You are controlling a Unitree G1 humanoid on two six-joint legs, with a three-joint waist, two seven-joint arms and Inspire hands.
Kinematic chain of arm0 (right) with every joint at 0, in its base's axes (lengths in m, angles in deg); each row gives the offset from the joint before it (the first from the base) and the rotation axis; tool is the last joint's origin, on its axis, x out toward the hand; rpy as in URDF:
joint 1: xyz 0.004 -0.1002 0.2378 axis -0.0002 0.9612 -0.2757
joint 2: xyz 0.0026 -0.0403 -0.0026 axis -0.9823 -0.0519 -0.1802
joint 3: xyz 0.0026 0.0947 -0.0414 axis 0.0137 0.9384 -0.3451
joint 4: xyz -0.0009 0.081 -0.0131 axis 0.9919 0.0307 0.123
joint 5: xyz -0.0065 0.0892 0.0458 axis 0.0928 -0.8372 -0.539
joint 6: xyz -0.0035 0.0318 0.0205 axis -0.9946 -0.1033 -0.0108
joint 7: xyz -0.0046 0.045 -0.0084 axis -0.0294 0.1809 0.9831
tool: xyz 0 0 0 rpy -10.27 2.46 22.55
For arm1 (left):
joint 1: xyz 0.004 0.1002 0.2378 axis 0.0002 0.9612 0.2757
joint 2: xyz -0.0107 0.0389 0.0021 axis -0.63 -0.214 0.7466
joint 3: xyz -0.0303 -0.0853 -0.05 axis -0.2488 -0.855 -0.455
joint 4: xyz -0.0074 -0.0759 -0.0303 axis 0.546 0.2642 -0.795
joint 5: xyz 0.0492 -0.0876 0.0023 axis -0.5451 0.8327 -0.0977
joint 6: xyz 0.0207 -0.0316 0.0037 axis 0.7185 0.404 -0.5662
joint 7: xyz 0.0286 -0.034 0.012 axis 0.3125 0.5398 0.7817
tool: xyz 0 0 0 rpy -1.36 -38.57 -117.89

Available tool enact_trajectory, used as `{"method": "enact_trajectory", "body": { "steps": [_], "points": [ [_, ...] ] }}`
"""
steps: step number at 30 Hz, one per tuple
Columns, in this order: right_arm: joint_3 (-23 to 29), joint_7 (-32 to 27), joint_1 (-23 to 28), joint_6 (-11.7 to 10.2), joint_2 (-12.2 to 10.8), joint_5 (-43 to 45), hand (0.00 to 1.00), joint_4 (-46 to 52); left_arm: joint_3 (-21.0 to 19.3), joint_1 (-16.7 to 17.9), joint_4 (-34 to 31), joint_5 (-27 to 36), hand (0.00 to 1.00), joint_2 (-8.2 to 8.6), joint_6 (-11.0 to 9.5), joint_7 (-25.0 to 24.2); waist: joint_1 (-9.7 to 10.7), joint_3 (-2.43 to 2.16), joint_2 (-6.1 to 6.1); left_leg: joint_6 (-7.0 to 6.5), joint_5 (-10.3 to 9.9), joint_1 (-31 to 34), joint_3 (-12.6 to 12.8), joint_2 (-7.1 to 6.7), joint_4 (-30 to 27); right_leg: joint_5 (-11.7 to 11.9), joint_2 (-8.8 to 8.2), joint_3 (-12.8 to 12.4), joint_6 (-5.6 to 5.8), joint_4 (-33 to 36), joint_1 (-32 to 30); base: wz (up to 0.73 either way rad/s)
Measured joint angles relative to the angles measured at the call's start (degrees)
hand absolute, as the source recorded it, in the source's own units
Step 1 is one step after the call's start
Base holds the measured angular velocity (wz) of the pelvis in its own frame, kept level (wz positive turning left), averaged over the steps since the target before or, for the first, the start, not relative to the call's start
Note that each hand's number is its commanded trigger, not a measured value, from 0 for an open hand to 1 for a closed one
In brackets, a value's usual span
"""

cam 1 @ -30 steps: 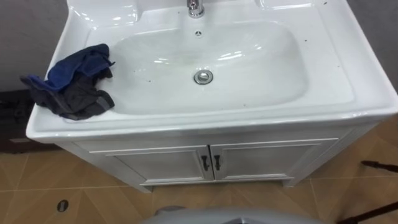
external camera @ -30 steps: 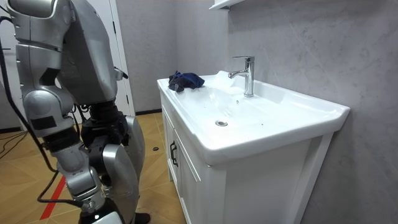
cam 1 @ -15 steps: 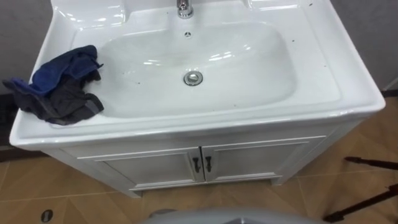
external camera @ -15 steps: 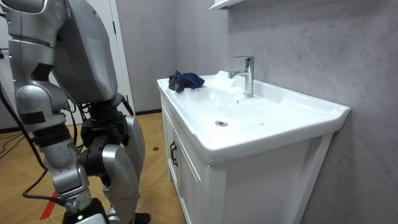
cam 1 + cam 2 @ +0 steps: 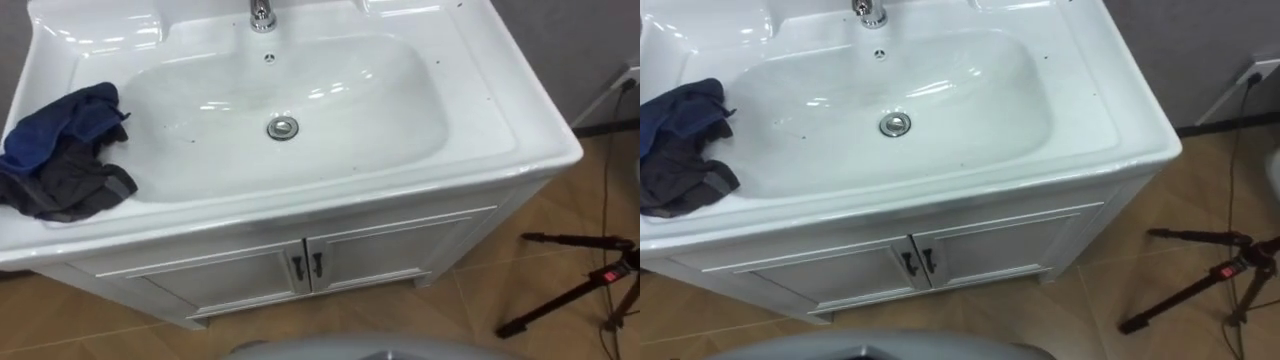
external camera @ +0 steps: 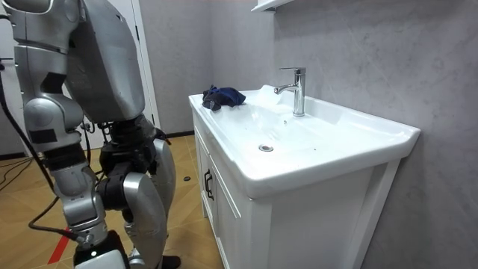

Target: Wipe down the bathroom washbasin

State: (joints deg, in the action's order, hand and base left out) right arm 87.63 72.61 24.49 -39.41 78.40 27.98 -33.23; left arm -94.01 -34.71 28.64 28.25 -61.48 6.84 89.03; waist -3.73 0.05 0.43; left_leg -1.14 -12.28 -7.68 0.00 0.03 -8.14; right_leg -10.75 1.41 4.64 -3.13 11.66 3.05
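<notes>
A white basin point(image 5: 340, 140) is set in a white vanity, with a metal drain point(image 5: 283, 127) at its middle and a chrome tap point(image 5: 262, 15) at the back. A crumpled blue and grey cloth point(image 5: 60, 155) lies on the basin's left rim, partly over the edge of the bowl; the room view has it at the far end of the counter point(image 6: 223, 96). I stand in front of the vanity, a step back from it. My right hand point(image 6: 95, 252) hangs low beside my leg at the bottom of the room view.
Below the basin are two white cabinet doors point(image 5: 300, 265) with dark handles. A black tripod point(image 5: 570, 280) stands on the wooden floor at the right. A cable runs down the wall at the far right point(image 5: 612, 110). A grey wall is behind the tap.
The whole eye view has slid left, so the camera has turned to the right. In the room view my near arm has moved only slightly. The cloth has not moved.
</notes>
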Motion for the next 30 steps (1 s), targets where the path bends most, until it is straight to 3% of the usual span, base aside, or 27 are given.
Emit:
{"method": "enact_trajectory", "body": {
  "steps": [9,21,30],
  "points": [
    [-2.7,1.0,-0.4,0.1,-0.3,0.3,0.00,-2.1,0.5,-1.8,0.8,-4.5,0.00,0.20,2.0,-7.4,0.4,0.06,0.21,-0.30,-0.4,-1.5,2.2,0.17,0.7,0.2,0.64,-2.9,0.32,-0.2,0.5,-0.17],
    [-3.8,3.8,-1.0,1.6,-0.6,0.5,0.00,-3.8,2.3,-2.9,3.4,-4.5,0.00,0.26,5.0,-13.2,0.9,0.16,0.44,-0.30,-0.5,-1.9,2.3,0.27,0.8,0.2,0.78,-2.8,0.35,-0.9,1.0,0.00],
    [-3.9,5.7,-2.0,2.6,-0.6,0.5,0.00,-3.8,2.8,-2.9,3.7,-4.5,0.00,0.23,5.7,-15.9,2.1,0.14,0.39,-0.40,-0.7,-1.9,2.6,0.23,0.7,0.4,0.76,-2.9,0.40,-1.0,1.1,0.00]
  ]
}}
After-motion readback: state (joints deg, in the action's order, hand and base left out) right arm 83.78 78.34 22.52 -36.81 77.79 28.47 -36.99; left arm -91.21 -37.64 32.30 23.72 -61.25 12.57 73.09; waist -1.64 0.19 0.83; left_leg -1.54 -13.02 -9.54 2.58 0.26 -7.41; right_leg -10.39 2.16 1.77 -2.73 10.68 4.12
